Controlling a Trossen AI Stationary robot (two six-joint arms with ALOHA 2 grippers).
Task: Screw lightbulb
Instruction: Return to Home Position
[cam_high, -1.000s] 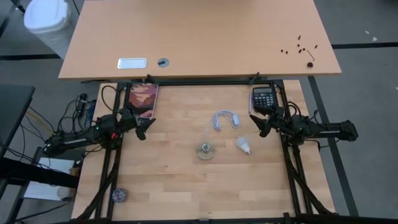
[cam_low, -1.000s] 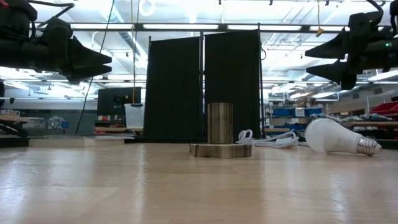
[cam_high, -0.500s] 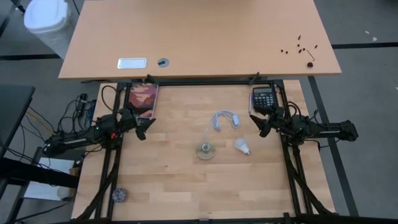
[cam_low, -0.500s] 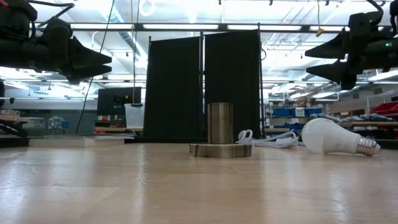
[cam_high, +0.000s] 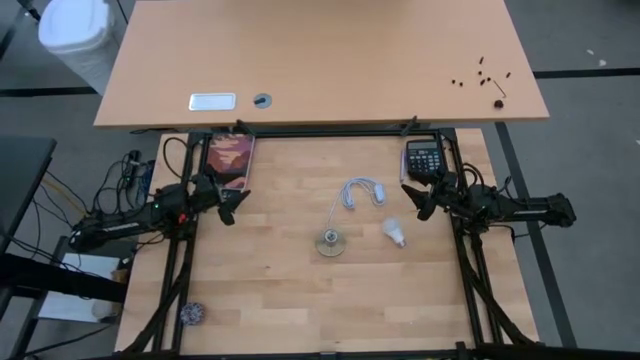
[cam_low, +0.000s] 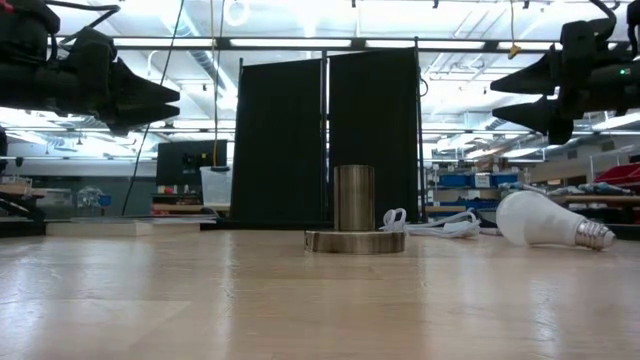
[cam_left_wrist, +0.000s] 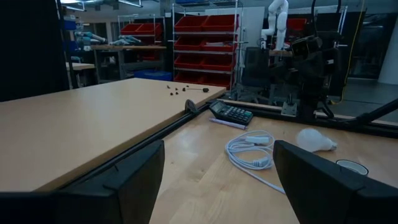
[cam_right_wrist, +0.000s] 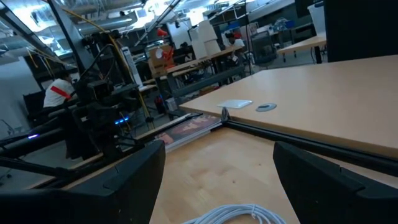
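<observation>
Pale wooden table planking (cam_high: 300, 300) was spread under both arms, with workshop shelving visible beyond. The left gripper (cam_high: 236, 207) was parked at one side edge, its fingers (cam_left_wrist: 134, 180) spread wide with nothing between them. The right gripper (cam_high: 411, 200) was parked at the opposite edge, its fingers (cam_right_wrist: 317, 180) equally wide and empty.

The small white pear-shaped lightbulb (cam_high: 397, 233) was laid on its side on the wood, near the right fingertips but clear of them and well apart from the left ones. Its narrow screw base was turned away from the round silvery socket (cam_high: 328, 241). The socket stood between the two pairs of fingers, nearer the right pair, beside the bulb without touching it.

A coiled white cord (cam_high: 360, 192) lay ahead of the right fingers, and a dark calculator (cam_high: 425, 158) just beside them.

The bulb was judged to lie sideways because its round body offers no standing face, so rolling could be expected. The arms appeared to be kept at the edges to leave the middle free.
</observation>
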